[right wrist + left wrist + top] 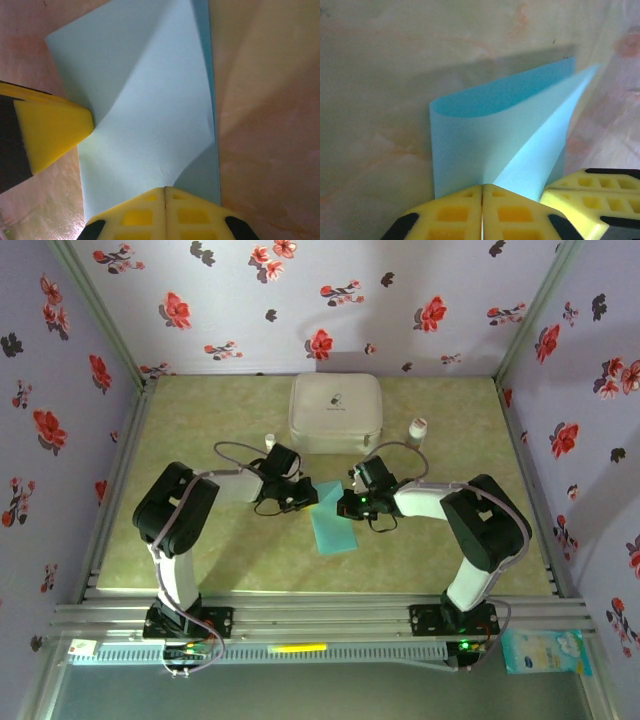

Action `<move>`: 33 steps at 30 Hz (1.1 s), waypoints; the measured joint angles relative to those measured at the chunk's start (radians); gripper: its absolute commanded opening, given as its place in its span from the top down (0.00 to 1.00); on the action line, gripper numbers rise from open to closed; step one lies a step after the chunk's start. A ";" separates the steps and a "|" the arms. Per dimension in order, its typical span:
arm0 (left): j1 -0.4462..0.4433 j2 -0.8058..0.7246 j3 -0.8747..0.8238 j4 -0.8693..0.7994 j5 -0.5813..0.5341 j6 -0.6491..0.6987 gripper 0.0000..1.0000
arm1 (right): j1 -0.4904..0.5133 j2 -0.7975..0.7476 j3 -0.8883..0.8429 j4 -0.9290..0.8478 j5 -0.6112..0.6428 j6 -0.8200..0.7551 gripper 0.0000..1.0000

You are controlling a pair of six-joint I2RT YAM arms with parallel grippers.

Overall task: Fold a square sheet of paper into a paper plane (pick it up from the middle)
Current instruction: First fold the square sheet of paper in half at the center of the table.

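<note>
The square sheet of paper [333,523], light blue-teal, lies doubled over as a long rectangle at the table's middle. Its upper layer bulges in a soft rounded bend [485,107] instead of lying flat. My left gripper [300,498] is shut on the paper's far left edge, the sheet rising from its closed yellow tips [482,186]. My right gripper [346,505] is shut on the far right edge, paper [150,100] spreading out from its tips [164,189]. Each wrist view shows the other gripper's yellow finger [590,196] [50,131] close beside the sheet.
A white rounded case [335,412] stands at the back of the table, just behind both grippers. A small white bottle [418,428] is to its right, and another small one [270,441] at its left corner. Flowered walls enclose three sides.
</note>
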 measured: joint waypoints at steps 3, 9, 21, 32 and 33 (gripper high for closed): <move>0.001 0.001 0.000 0.002 0.002 0.000 0.97 | 0.000 0.000 -0.001 0.001 0.000 0.000 1.00; 0.018 0.002 0.024 -0.032 0.011 0.021 1.00 | 0.000 0.000 -0.001 0.001 0.000 0.000 1.00; 0.060 0.042 0.119 -0.058 0.027 0.042 1.00 | 0.000 0.000 -0.002 0.002 0.000 0.000 1.00; 0.069 0.066 0.079 -0.013 0.043 0.047 1.00 | 0.000 -0.001 -0.003 0.005 0.000 0.000 1.00; 0.069 0.066 0.079 -0.013 0.045 0.051 1.00 | 0.000 -0.002 -0.004 0.005 0.000 0.000 1.00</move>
